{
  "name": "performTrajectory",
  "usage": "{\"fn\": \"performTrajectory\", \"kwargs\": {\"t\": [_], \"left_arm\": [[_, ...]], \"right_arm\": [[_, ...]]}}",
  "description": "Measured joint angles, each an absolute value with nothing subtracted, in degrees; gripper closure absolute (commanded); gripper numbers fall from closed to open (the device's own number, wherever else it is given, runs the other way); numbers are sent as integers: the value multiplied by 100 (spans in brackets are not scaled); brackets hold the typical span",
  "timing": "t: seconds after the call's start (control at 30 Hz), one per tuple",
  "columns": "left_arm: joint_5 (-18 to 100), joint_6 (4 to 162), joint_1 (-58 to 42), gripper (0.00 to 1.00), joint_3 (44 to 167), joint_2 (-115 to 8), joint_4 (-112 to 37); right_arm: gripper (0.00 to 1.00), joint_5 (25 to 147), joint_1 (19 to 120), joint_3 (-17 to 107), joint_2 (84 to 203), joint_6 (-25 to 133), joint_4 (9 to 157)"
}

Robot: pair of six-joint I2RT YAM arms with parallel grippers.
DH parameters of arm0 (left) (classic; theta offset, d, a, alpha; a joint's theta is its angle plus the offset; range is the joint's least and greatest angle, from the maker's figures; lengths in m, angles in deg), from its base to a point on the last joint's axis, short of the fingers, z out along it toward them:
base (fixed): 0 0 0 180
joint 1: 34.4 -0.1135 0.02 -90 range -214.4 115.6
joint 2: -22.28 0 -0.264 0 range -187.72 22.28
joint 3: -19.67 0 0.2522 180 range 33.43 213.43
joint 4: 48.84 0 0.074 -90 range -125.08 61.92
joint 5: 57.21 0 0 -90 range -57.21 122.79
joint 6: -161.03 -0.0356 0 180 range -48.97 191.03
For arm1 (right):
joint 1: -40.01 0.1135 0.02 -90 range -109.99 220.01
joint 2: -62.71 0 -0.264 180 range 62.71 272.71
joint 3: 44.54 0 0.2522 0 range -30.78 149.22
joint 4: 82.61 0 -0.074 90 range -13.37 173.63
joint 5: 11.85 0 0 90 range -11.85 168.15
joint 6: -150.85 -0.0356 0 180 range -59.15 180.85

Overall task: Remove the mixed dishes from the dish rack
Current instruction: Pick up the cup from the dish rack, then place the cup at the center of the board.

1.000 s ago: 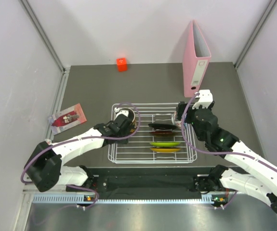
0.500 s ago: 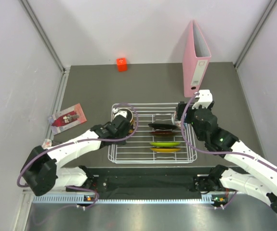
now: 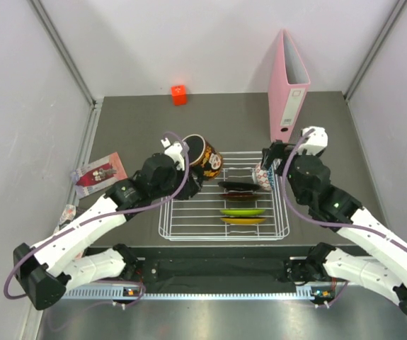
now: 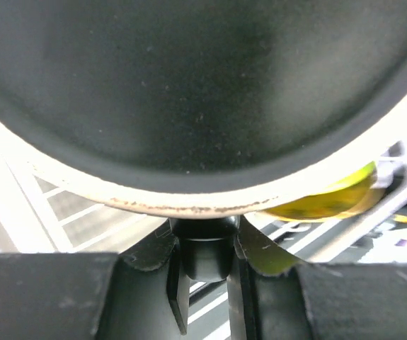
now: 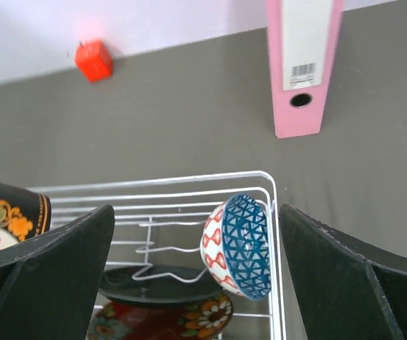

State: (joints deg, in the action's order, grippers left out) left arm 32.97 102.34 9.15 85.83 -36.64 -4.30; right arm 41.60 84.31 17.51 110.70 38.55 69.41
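Left gripper [image 3: 191, 167] clamps the red-and-dark patterned cup [image 3: 204, 153], raised over the white wire dish rack [image 3: 166, 234]. Right gripper [image 5: 196, 212] fingers are apart. The blue-white patterned bowl [image 5: 242, 244] and four small round plates [image 3: 243, 211] are not yet unloaded.

L arm [image 3: 90, 221] & R arm [image 3: 370, 235]: white shells w/ black joints, purple cable [image 3: 286, 210] looped along each.

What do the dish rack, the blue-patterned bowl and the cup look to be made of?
The dish rack looks like thin metal wire with a smooth white coating. The bowl is likely glazed ceramic, judging by its crisp blue and red painted pattern. The cup is probably ceramic too, with a dark glaze, gold flowers and a pale, speckled rim.
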Motion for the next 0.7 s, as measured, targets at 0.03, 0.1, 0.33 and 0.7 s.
{"fn": "performTrajectory", "kwargs": {"t": [0.03, 0.1, 0.33, 0.7], "left_arm": [[3437, 10240, 915, 100, 8583, -3598, -583], [3726, 10291, 915, 100, 8563, -3469, -863], [4786, 10802, 915, 100, 8052, -2993, -2653], [5682, 11556, 908, 100, 7816, -3275, -4698]], "right_arm": [[0, 4059, 8433, 1749, 10976, 3724, 6943], [0, 4031, 8422, 1640, 10715, 3599, 7103], [0, 5303, 8218, 1395, 10036, 3455, 7940], [0, 7976, 8033, 1128, 10449, 2589, 9656]]}}
